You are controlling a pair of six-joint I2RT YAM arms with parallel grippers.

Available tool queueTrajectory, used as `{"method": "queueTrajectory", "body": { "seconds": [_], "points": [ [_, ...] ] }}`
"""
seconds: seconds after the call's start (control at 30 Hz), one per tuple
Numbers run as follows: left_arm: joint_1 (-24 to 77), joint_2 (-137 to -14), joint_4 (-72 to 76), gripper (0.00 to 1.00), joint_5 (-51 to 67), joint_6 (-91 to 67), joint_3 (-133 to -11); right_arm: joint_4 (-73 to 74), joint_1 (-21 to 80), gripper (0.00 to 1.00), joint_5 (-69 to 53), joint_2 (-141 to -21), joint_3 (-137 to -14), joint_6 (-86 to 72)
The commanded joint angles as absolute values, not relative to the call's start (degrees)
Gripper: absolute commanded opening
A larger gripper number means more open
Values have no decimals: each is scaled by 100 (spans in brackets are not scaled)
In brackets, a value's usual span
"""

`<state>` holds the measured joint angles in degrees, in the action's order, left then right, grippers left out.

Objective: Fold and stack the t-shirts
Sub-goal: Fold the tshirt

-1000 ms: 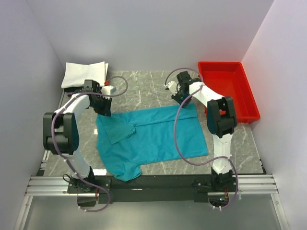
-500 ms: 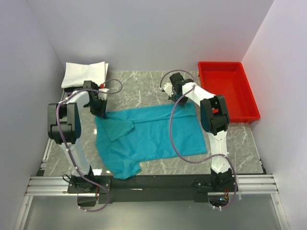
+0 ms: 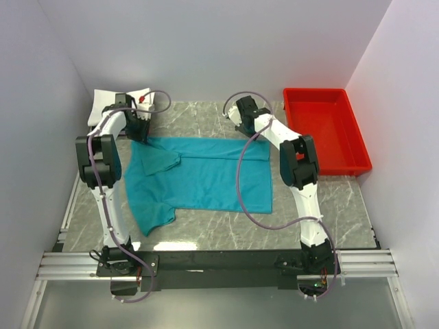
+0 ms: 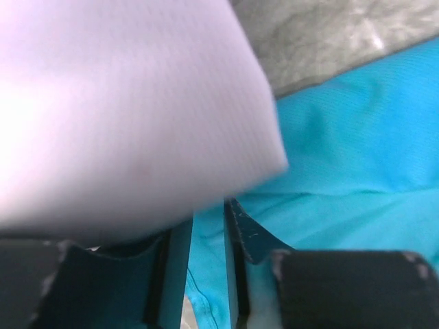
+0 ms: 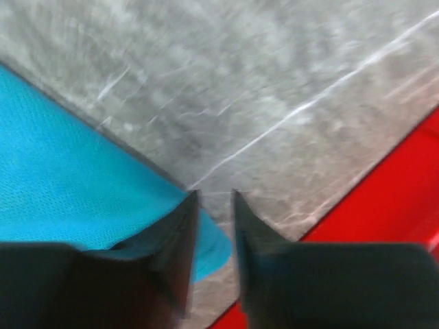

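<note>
A teal-blue t-shirt (image 3: 206, 175) lies spread on the marble table, its top edge toward the back. My left gripper (image 3: 142, 130) hangs over the shirt's back left corner. In the left wrist view its jaws (image 4: 209, 209) stand a little apart, and teal cloth (image 4: 357, 151) shows through the gap. My right gripper (image 3: 245, 129) is at the back right part of that edge. In the right wrist view (image 5: 214, 195) it is slightly open with a teal corner (image 5: 68, 199) showing in the gap between the fingers, and marble around it. A folded white t-shirt (image 3: 116, 101) sits at the back left.
A red plastic tray (image 3: 350, 147) stands at the back right, and its edge (image 5: 384, 199) shows close to my right fingers. White walls enclose the table on three sides. A blurred white mass (image 4: 116, 103) fills the upper left of the left wrist view.
Both grippers moved toward the back of the table and pulled the teal t-shirt with them, so it lies flatter and further back. Both sets of jaws have parted slightly.
</note>
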<state>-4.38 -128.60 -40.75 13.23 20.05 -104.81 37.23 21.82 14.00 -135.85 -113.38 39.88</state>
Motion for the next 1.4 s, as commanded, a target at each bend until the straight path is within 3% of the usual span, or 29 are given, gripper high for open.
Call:
{"method": "queueTrajectory", "body": {
  "seconds": [0.0,0.1,0.23,0.3,0.47,0.67,0.83,1.1,1.37],
  "points": [
    [-483,-12078,-4271,32,1871,2249,-10653,3673,2162,38,1171,-12897,-11681,3841],
    [-553,-11165,-4324,38,2293,2443,-10250,3901,2197,52,740,-12008,-11146,3683],
    [-799,-9477,-4674,71,3110,3048,-8941,4507,2259,73,63,-10787,-10241,3534],
    [-1010,-8967,-4991,74,3373,3689,-8484,4851,2355,82,-342,-10022,-9521,3480],
    [-1537,-7859,-6965,72,3639,5655,-7288,5211,2934,81,-509,-8371,-7538,3577],
    [-1626,-6629,-7699,68,3033,6662,-5715,5072,3621,63,-597,-7568,-5874,3463],
    [-1372,-5652,-7506,69,2453,6531,-4563,4669,4033,55,-625,-7576,-5117,3191],
    [-1143,-5809,-7304,71,2198,6082,-4465,3771,4289,55,122,-8007,-4553,3015],
    [-194,-5739,-6777,74,1424,6205,-4061,3507,4307,58,439,-8419,-4333,3015]
  ]
}}
